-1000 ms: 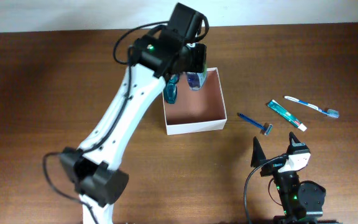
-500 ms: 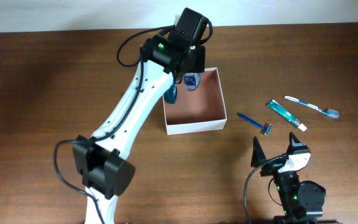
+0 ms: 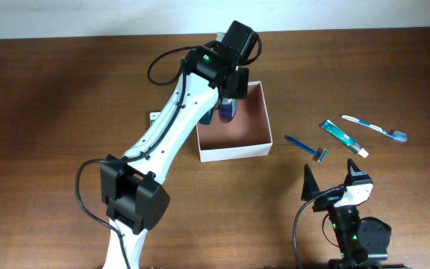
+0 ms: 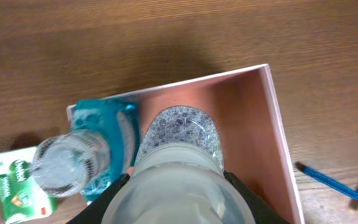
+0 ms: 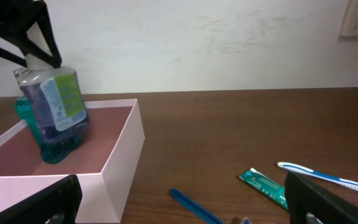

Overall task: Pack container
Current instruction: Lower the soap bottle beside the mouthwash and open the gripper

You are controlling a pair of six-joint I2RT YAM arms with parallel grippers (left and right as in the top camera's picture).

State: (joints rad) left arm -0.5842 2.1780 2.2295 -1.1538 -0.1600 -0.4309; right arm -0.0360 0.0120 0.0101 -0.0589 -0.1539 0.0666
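Bottle (image 5: 51,102) moved further into container (image 3: 234,154) on wooden table (image 3: 66,112), left jaws pinching; right jaws spread.

Jaws grip clear foamy bottle (image 4: 182,140) over container (image 4: 246,115); teal bottle (image 4: 107,134) beside it; blue razor (image 4: 328,183) outside.

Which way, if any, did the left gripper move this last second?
Yes: the left gripper and its bottle moved down over the container.
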